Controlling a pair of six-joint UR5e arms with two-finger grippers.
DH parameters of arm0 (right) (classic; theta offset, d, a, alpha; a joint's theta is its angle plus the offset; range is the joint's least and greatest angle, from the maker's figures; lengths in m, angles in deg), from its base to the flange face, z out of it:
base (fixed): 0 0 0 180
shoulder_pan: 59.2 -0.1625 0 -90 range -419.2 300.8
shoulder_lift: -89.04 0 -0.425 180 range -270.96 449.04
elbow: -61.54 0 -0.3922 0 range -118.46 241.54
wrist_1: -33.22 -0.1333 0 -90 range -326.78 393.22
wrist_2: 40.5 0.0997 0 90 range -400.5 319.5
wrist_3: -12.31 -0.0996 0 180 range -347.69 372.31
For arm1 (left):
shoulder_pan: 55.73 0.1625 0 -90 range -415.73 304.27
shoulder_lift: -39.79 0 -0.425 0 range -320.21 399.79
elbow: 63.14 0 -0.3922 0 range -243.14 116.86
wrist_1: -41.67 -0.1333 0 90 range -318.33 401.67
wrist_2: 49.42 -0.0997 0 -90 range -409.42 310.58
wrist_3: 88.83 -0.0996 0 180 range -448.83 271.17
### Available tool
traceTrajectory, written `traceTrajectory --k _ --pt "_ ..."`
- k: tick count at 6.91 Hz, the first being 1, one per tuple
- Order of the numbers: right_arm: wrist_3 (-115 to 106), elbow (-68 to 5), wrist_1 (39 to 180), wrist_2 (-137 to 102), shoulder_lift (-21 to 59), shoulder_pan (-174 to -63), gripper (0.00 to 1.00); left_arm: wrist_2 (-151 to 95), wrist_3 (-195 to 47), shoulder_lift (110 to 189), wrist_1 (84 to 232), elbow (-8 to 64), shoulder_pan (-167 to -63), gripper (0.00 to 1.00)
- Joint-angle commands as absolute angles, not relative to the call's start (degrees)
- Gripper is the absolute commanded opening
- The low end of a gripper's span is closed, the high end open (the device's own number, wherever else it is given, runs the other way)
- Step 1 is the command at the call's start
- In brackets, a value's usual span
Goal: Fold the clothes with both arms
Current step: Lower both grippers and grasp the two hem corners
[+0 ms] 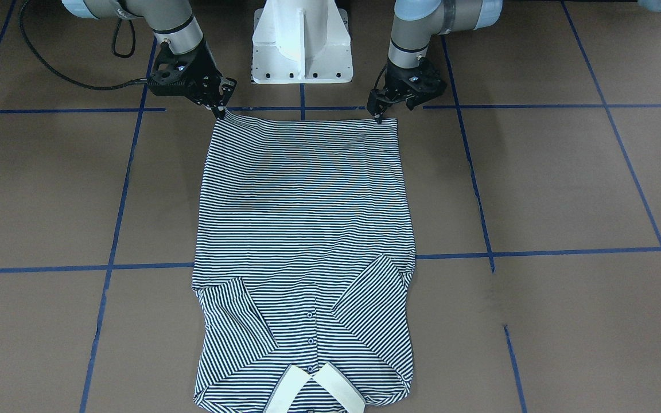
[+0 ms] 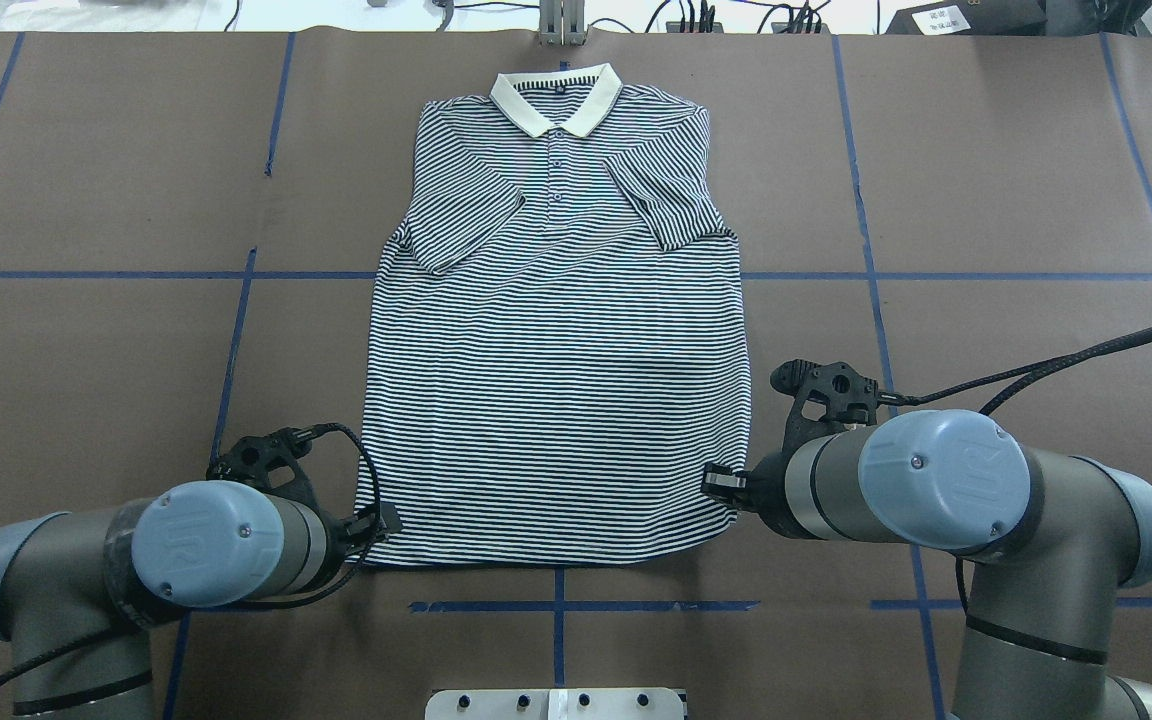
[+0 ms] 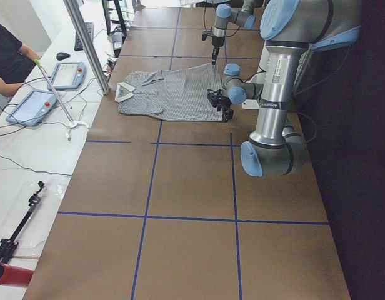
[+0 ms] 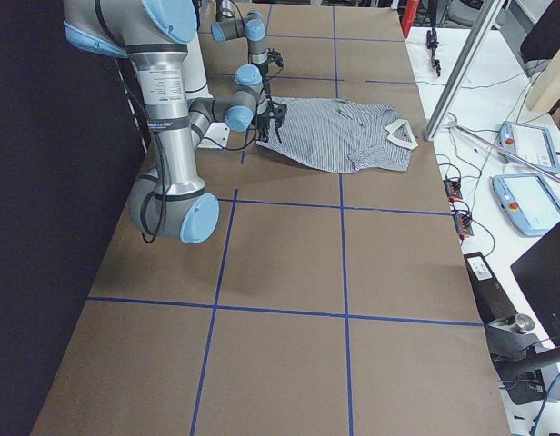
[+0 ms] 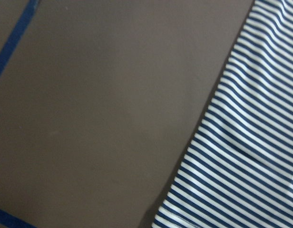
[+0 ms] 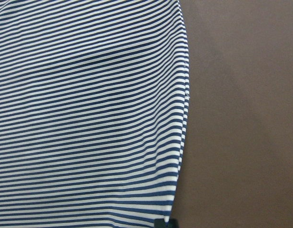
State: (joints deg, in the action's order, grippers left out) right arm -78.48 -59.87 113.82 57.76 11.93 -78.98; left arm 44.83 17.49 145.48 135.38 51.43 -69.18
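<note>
Striped polo shirt (image 2: pixel 556 330) laid flat on the brown table (image 2: pixel 986 200), with both grippers at its hem corners.

The shirt lies front up at the middle of the table, its cream collar (image 2: pixel 556 98) toward the far edge opposite the robot and its hem toward the robot's white base (image 1: pixel 302 43). Both short sleeves are folded inward over the chest, either side of the buttoned placket. The left gripper (image 1: pixel 378 116) is just above the hem corner on the robot's left; the right gripper (image 1: pixel 220 112) meets the opposite hem corner, where the cloth rises slightly toward its tip. The right gripper's fingers appear drawn together on the corner fabric; the left gripper's are wide open. Blue tape lines (image 2: pixel 1016 275) divide the table surface into squares.
</note>
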Motion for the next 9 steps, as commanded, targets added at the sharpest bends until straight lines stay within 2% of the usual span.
traceTrajectory --k 1,4,5,6,8,9 --pt "-78.5 -59.9 113.8 57.8 12.0 -79.1 0.0 44.0 18.0 146.8 134.2 50.2 -68.8 1.0" --pt "-78.5 -60.0 113.8 57.9 12.0 -79.1 0.0 42.5 18.0 146.8 134.0 48.5 -69.0 0.98" --pt "-78.5 -60.0 113.8 57.9 12.0 -79.2 0.0 42.5 18.0 147.1 134.0 48.5 -69.0 0.94" --pt "-78.5 -60.0 113.8 57.9 12.0 -79.4 0.0 42.6 18.0 147.5 134.0 48.7 -69.0 0.79" --pt "-78.5 -60.0 113.8 57.9 12.0 -79.6 0.0 42.7 17.9 148.9 130.9 49.4 -69.1 0.42" --pt "-78.5 -60.0 113.8 57.9 12.0 -79.6 0.0 42.7 17.9 148.9 130.9 49.3 -69.0 0.29"
